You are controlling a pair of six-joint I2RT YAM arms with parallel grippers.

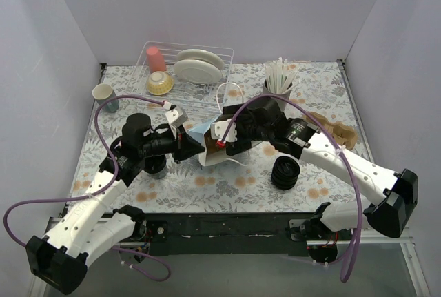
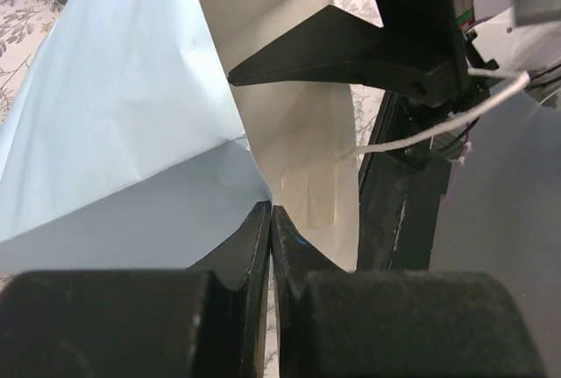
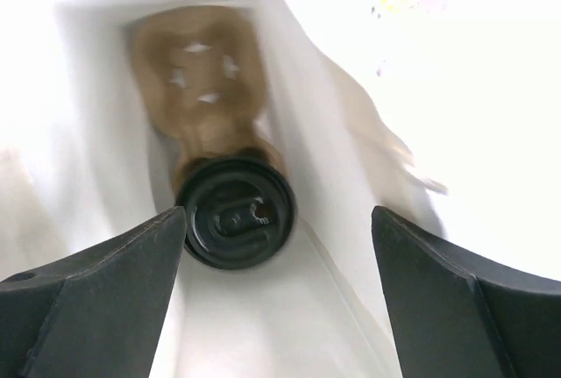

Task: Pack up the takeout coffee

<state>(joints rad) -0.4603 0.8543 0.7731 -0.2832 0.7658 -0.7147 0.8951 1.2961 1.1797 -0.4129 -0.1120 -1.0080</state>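
Right wrist view is looking down into a white and pale blue paper bag (image 3: 105, 132), and the takeout coffee (image 3: 235, 211), a small disposable cup with a round black plastic lid, is sitting deep inside it. Its lid is facing the camera. A blurred brown object (image 3: 197, 80) is lying just beyond it, touching its far edge.

The right end effector (image 3: 279, 216) is standing wide open and gripping nothing. The coffee is lying straight ahead of it, past the fingertips and nearer the left one. The cup's long axis seems to be running along the end effector's line of reach, so a straight pull-back looks likely to clear the lid.

The left end effector (image 2: 272, 220) is pinching the bag's edge with its fingers pressed together, holding the mouth open from the left. In the top external view the bag is lying at the middle of the flower-patterned desk (image 1: 227, 187), with the right arm reaching in from the right and plainly the nearer one to the coffee.
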